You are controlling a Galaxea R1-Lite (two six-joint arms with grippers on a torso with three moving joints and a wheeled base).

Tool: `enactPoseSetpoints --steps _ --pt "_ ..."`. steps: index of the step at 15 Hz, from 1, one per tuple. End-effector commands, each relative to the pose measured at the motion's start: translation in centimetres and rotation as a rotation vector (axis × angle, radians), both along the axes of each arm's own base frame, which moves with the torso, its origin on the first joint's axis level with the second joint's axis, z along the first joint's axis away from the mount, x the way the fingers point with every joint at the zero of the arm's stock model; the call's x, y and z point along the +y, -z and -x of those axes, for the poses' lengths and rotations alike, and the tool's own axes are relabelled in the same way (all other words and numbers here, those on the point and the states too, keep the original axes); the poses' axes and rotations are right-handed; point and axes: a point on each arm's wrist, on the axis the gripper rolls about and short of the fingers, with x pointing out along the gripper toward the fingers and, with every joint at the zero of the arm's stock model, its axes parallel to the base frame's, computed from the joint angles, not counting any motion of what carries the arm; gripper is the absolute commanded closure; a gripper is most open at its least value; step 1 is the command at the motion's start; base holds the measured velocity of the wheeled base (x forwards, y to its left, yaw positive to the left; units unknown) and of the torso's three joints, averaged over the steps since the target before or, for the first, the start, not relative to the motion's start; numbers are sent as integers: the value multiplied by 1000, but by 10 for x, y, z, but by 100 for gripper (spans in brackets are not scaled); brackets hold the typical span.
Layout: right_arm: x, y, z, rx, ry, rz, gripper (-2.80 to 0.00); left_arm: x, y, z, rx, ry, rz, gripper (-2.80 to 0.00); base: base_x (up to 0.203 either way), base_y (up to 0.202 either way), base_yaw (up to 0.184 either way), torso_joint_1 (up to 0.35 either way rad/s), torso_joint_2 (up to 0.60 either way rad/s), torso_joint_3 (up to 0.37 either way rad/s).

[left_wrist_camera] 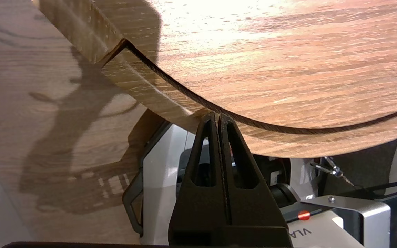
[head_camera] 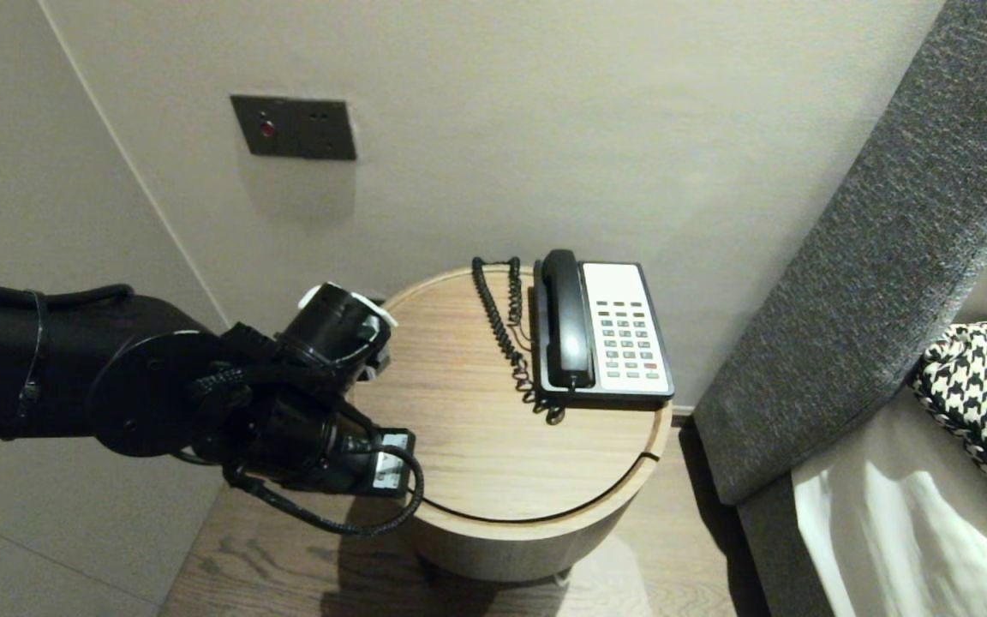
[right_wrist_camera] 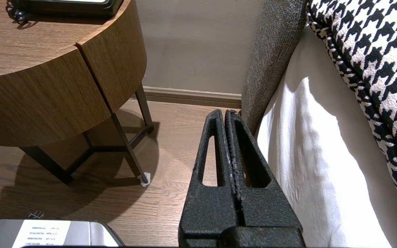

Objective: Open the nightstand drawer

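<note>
The telephone (head_camera: 605,330) lies at the far right of the round counter (head_camera: 476,446), its long axis running from the wall toward the robot, handset (head_camera: 566,317) and coiled cord (head_camera: 502,334) on its left side. The left gripper (left_wrist_camera: 218,115), jaws pressed together on nothing, sits at the counter's near left rim, well apart from the telephone yet nearer than the right gripper (right_wrist_camera: 226,113), also closed and empty, low beside the bed (right_wrist_camera: 305,155). The head view hides the left jaws behind the wrist; whether they touch the rim I cannot tell
</note>
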Motion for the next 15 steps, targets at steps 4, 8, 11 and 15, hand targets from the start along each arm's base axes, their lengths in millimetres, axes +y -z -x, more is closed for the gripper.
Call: enactPoseSetpoints --steps 4,8,11,15 --pt "0 0 0 2 -2 0 0 -5 9 5 30 20 -18 0 0 0 0 0 0 0" --pt "0 0 0 2 -1 1 0 -11 6 17 25 59 -19 0 0 0 0 0 0 0" --pt "0 0 0 2 -1 0 0 -14 8 32 34 100 -27 0 0 0 0 0 0 0" --pt "0 0 0 2 -2 0 0 -8 6 50 36 128 -32 0 0 0 0 0 0 0"
